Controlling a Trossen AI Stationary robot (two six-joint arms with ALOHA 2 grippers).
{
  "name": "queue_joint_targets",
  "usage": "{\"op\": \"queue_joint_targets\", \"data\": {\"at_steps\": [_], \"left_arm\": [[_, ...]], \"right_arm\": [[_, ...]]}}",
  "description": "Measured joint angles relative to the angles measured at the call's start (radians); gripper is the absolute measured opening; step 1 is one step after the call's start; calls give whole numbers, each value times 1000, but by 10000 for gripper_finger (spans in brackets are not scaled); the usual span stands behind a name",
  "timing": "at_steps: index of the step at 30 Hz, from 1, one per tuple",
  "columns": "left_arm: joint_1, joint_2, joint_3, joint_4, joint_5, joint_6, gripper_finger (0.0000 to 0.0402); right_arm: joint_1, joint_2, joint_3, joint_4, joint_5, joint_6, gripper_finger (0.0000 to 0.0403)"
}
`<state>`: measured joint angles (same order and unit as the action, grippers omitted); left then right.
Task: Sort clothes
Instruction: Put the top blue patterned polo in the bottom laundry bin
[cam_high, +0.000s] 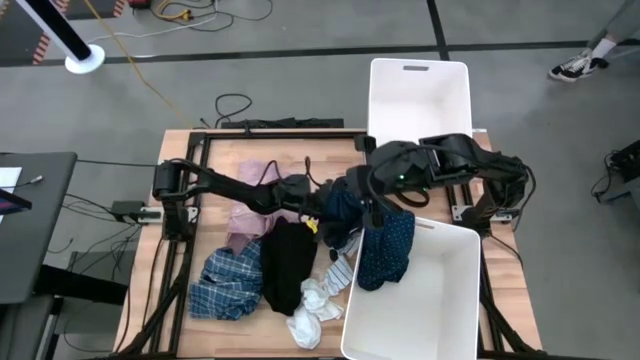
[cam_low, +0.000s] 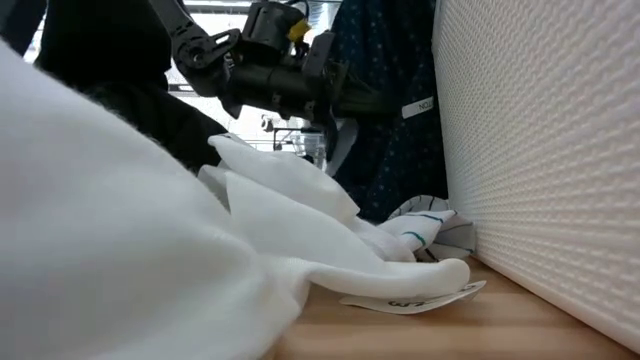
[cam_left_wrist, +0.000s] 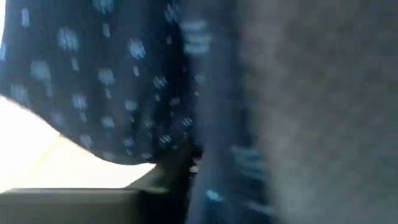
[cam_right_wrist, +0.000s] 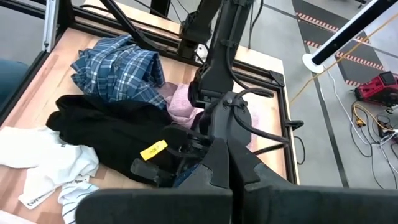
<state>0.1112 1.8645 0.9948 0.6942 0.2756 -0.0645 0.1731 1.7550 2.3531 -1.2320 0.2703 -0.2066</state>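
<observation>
Both arms meet over the middle of the table, where a navy patterned garment (cam_high: 388, 250) hangs between them, its lower end draped over the rim of the near white bin (cam_high: 420, 300). The right gripper (cam_high: 375, 205) is clenched on the upper part of that garment, holding it up above the wood. The left gripper (cam_high: 335, 203) reaches in from the other side and is pressed right against the same navy cloth; from where I stand I cannot tell whether its jaws have closed on the fabric or are merely touching it, since the cloth fills its whole view. On the table beside them lies the rest of the clothes: a black garment (cam_high: 285, 262) spread flat, a blue plaid shirt (cam_high: 228, 283) bunched near the front left corner, a pink piece (cam_high: 250, 205) partly under the left arm, and white socks (cam_high: 318, 297), one with a dark stripe, heaped just beside the near bin's wall. A second white bin (cam_high: 420, 95) sits at the far edge of the table, behind the right arm.
</observation>
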Motion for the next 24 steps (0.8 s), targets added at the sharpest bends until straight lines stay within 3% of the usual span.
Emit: {"op": "queue_joint_targets", "data": {"at_steps": [2,4,15,21,24], "left_arm": [[0,-3,8,-19,23,7,37],[0,-22,8,-40,42,7,15],[-15,-349,44,-251,-43,158,2],[-24,-421,237,-487,-47,245,1],[-41,-391,360,-564,-45,278,1]], "right_arm": [[8,0,0,-1,0,12,0],[20,0,0,-5,1,28,0],[114,0,0,-143,34,164,0],[152,0,-2,-347,73,387,0],[179,-5,-35,-341,75,458,0]]}}
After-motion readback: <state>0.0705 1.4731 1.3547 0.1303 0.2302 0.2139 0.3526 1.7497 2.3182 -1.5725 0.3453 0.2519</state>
